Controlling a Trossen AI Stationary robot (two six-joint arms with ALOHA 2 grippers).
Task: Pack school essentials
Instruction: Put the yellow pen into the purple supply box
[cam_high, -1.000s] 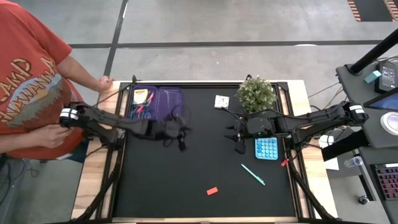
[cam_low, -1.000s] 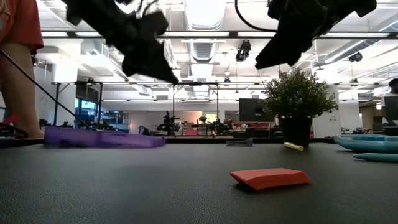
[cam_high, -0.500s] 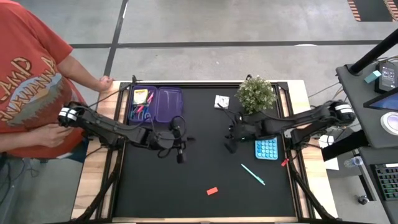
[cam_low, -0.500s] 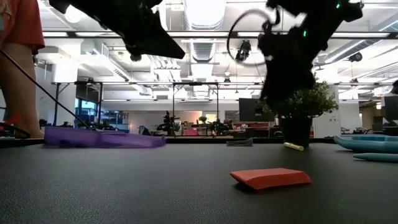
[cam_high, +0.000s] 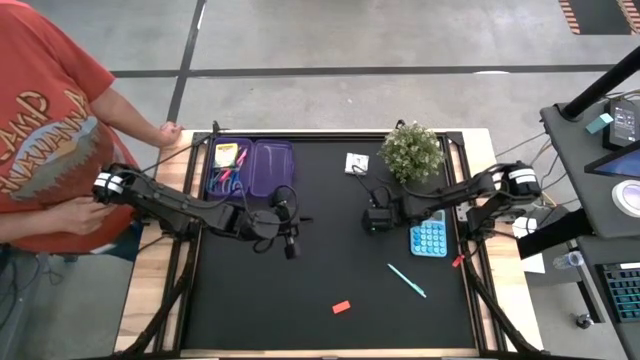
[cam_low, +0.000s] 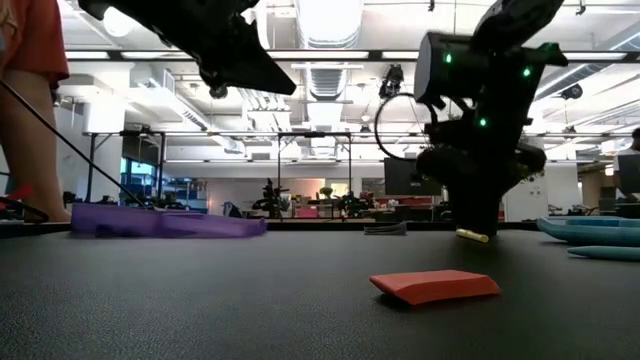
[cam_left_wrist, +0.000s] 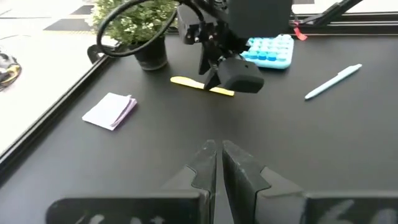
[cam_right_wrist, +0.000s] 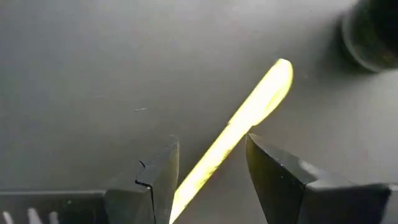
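Observation:
A yellow pen (cam_right_wrist: 249, 118) lies flat on the black table. My right gripper (cam_right_wrist: 211, 168) is open and tipped down over it, one finger on each side of the pen's shaft, close to the table (cam_low: 478, 228). In the high view the gripper (cam_high: 375, 220) hides the pen. My left gripper (cam_left_wrist: 216, 163) is shut with nothing in it and hangs above the table's middle left (cam_high: 290, 245). A teal pen (cam_high: 407, 281), a red eraser (cam_high: 341, 307) and a white pad (cam_high: 356, 163) lie loose on the table.
An open purple case (cam_high: 268, 166) at the far left holds a crayon box (cam_high: 228, 155) and pens. A potted plant (cam_high: 412, 150) stands just beyond my right gripper, with a blue keypad (cam_high: 428, 238) beside it. A person stands at the table's left edge.
My right gripper has come down from high above the table to just over the yellow pen, tipping its fingers downward and rolling as it sank; its fingers stay open. My left gripper shifted a little toward the near edge, then held still. The pen has not moved.

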